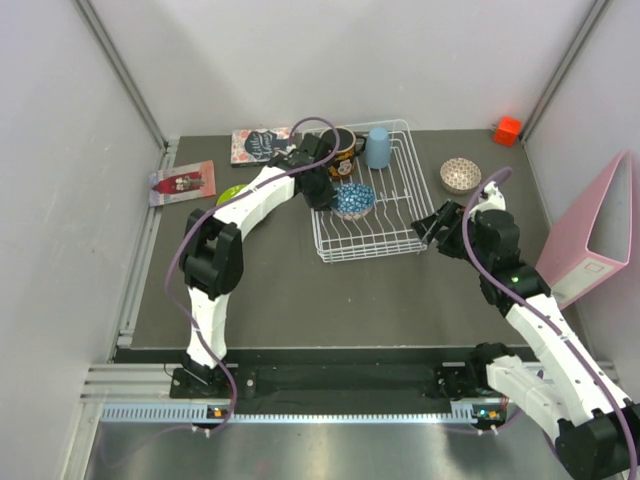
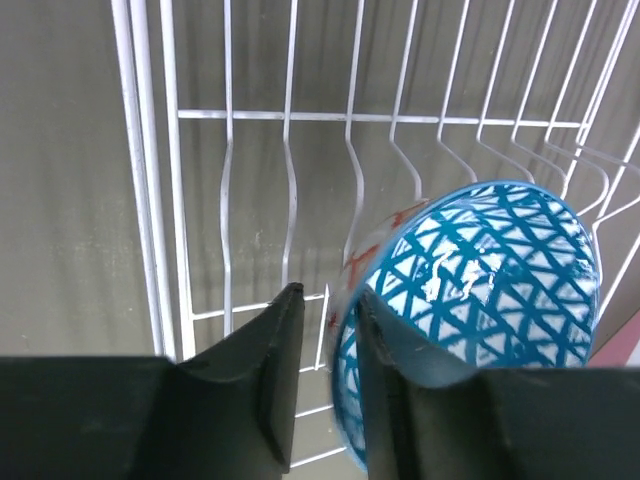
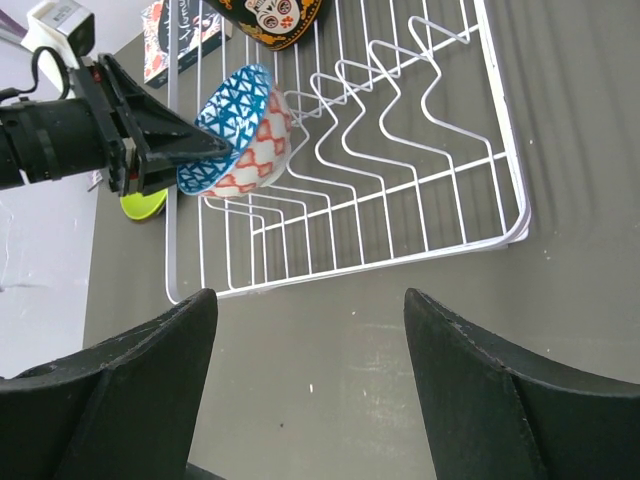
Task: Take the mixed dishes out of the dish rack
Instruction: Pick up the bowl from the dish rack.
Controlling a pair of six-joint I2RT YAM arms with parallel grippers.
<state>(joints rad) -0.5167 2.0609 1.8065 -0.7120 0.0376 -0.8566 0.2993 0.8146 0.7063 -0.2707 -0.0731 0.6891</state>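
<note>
The white wire dish rack [image 1: 385,225] holds a blue-patterned bowl [image 1: 356,201], a black cartoon mug [image 1: 343,150] and a pale blue cup [image 1: 378,147]. My left gripper [image 1: 324,191] reaches into the rack's left side. In the left wrist view its jaws [image 2: 325,300] straddle the bowl's rim [image 2: 470,290]: one finger lies inside the bowl and a narrow gap shows at the outer finger [image 2: 280,350]. The bowl stands tilted on edge in the right wrist view [image 3: 240,135]. My right gripper [image 1: 432,228] is open and empty by the rack's near right corner [image 3: 505,225].
A beige patterned bowl [image 1: 460,175] sits on the table right of the rack. A lime-green plate [image 1: 229,193] shows partly behind the left arm. Printed cards [image 1: 262,143] [image 1: 183,182] lie at the back left, an orange-red block [image 1: 508,130] at the back right, and a pink binder [image 1: 590,235] on the right.
</note>
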